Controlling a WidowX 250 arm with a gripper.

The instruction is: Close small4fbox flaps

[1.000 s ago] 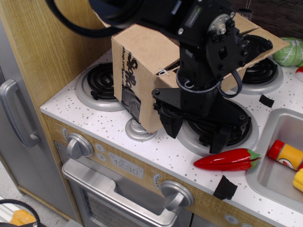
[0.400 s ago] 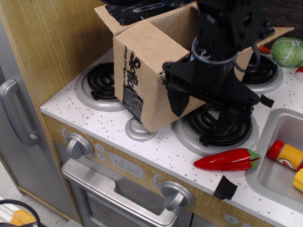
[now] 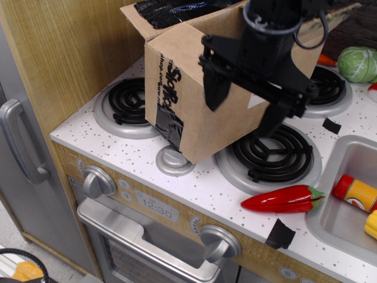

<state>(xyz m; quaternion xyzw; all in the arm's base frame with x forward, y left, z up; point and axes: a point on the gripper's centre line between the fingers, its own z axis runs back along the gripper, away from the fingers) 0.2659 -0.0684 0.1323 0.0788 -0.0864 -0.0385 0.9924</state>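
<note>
The small4fbox (image 3: 182, 88) is a brown cardboard box with black lettering and a black tape patch on its left face. It stands on the stovetop between the burners. Its top is open and shows a brown inside (image 3: 177, 9). One of the flaps (image 3: 337, 10) sticks out up and to the right, and another stands up along the near rim (image 3: 194, 29). A bit of white label (image 3: 254, 101) shows behind the gripper. My black gripper (image 3: 244, 97) hangs in front of the box's front face, with its fingers (image 3: 213, 82) spread wide and empty.
A red chili pepper (image 3: 283, 199) lies by the front edge. The front burner (image 3: 271, 154) is under the gripper. A sink (image 3: 336, 227) at the right holds a red and yellow bottle (image 3: 355, 193). A green cabbage (image 3: 358, 63) is at the back right. A wooden wall (image 3: 65, 53) is at the left.
The gripper has risen from just above the front burner to the height of the box's front face. The box top has come into view, open.
</note>
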